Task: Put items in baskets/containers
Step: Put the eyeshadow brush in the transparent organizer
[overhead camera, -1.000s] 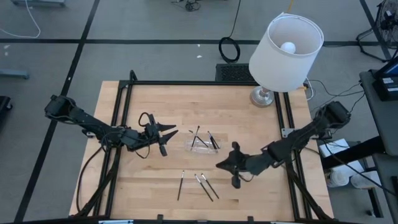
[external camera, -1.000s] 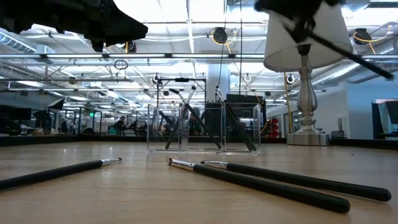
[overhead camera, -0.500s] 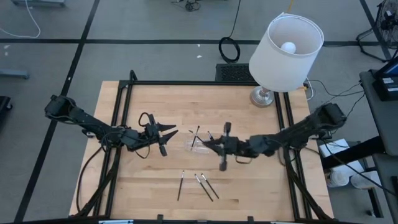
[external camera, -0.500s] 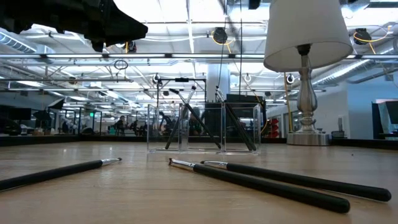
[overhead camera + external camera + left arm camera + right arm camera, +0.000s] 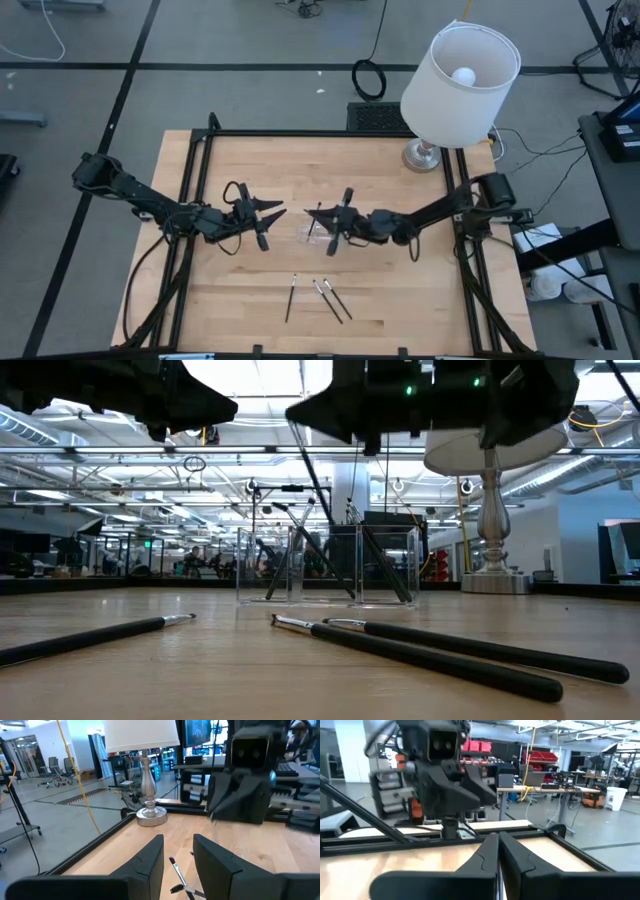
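Three sticks [image 5: 322,293] lie loose on the table [image 5: 250,160], near its front edge and well apart from the tray [image 5: 312,238]. Several more lean inside the tray; an exact count cannot be made. The right gripper [image 5: 335,232] hangs directly over the tray, fingers pinched together on a stick [image 5: 312,470] that, in the low view, slants down toward the tray. That stick is judged not yet released. The left gripper [image 5: 268,222] waits just beside the tray's left end, fingers spread, holding nothing.

Assessment: task well advanced, with one stick in delivery and three to collect.

Obstructions: the lamp [image 5: 460,70] stands at the far right corner, clear of the work. The waiting left gripper sits close to the tray and could crowd the right arm. Leaning sticks may be knocked out by the incoming one
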Motion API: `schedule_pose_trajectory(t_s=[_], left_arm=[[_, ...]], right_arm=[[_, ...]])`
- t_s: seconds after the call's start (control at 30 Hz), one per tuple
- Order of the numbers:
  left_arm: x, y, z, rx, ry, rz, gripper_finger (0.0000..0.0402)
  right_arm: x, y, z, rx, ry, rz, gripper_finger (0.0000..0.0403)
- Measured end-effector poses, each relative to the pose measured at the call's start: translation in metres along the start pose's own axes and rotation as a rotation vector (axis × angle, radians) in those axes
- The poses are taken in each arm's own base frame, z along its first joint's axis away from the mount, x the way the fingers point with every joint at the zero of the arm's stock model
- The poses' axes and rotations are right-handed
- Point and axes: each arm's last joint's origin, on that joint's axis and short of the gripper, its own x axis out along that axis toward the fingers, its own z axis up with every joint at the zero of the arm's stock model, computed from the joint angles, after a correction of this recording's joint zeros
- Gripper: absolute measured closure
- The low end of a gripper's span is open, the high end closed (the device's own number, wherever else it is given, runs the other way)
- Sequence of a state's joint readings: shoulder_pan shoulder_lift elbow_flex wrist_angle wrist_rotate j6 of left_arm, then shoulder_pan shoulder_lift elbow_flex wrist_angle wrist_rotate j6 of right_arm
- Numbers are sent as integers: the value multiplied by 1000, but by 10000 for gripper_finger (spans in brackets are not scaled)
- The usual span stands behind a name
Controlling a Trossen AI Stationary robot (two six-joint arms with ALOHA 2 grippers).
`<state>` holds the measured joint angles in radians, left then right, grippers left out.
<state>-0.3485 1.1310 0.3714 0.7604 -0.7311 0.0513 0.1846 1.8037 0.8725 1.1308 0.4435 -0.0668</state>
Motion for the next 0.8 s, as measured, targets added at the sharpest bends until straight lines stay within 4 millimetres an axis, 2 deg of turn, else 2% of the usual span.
schedule_pose_trajectory(t_s=[0.23,0.47,0.8], left_arm=[[0,0,0,0,0,0,286],[0,0,0,-3,-3,0,286],[0,0,0,-36,-3,0,286]], right_arm=[[4,0,-25,-34,58,-5,403],[5,1,-40,-21,126,-3,403],[2,3,-50,31,229,0,397]])
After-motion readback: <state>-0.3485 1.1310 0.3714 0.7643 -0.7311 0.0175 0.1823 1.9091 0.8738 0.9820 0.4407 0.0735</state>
